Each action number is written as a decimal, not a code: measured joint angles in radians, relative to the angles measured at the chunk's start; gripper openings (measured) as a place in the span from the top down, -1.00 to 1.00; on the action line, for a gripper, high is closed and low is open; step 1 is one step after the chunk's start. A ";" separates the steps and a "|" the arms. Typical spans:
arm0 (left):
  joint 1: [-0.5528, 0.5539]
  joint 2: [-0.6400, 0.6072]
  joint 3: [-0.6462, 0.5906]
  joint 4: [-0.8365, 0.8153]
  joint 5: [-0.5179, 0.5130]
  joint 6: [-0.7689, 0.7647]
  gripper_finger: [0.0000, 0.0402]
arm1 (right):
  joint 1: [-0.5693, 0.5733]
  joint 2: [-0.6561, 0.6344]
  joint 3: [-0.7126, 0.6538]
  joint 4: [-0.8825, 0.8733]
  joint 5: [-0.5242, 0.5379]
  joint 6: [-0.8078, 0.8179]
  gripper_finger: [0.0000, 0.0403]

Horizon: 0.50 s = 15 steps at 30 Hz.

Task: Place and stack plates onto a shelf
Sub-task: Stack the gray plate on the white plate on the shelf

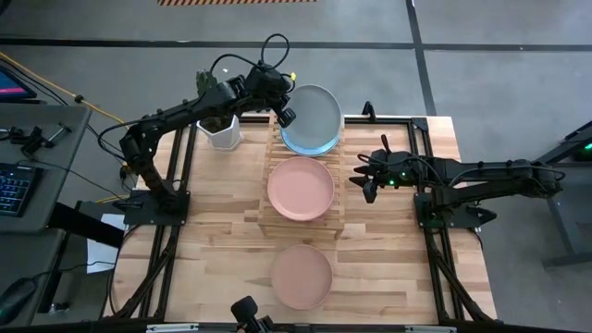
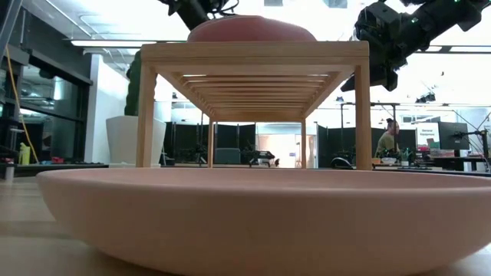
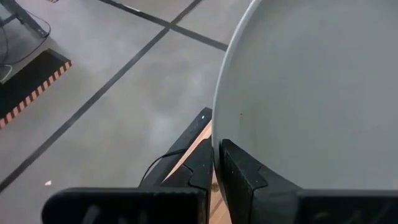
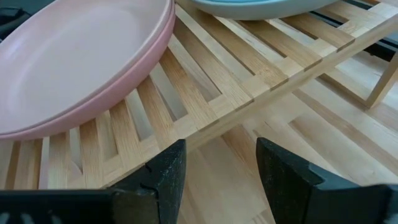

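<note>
My left gripper point(image 1: 285, 115) is over the far end of the slatted wooden shelf point(image 1: 262, 215), shut on a pale green plate point(image 1: 316, 109). That plate sits above a light blue plate point(image 1: 298, 144) on the shelf's far half. Whether the two touch, I cannot tell. Pink plates point(image 1: 301, 188) rest on the shelf's near half, and the right wrist view shows two stacked pink rims point(image 4: 93, 99). Another pink plate point(image 1: 301, 276) lies on the table near its near edge. My right gripper point(image 1: 367, 181) hangs open just right of the shelf, touching nothing point(image 4: 217, 165). My left gripper point(image 3: 217, 163) pinches the green plate's rim point(image 3: 219, 134) between its two fingers, one finger point(image 3: 200, 169) outside the rim and the other finger point(image 3: 242, 173) on the inner face. It comes from the table's left side. The plate reaches away from the fingers over the shelf's far end.
A white pot with a cactus point(image 1: 220, 129) stands on the table just left of the shelf's far end, under my left arm. In the low view the near pink plate point(image 2: 261, 215) fills the foreground before the shelf point(image 2: 253, 54). Bare tabletop point(image 1: 388, 268) lies right of that plate.
</note>
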 joint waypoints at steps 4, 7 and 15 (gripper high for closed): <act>-0.007 -0.005 0.000 -0.039 -0.001 0.036 0.90 | 0.000 0.000 0.000 0.000 0.000 0.000 0.12; -0.008 -0.005 0.000 -0.051 0.000 0.036 0.88 | 0.000 0.000 0.000 0.000 0.003 -0.008 0.12; -0.008 -0.005 0.000 -0.049 -0.001 0.067 0.83 | 0.000 0.000 0.000 0.000 0.048 -0.008 0.12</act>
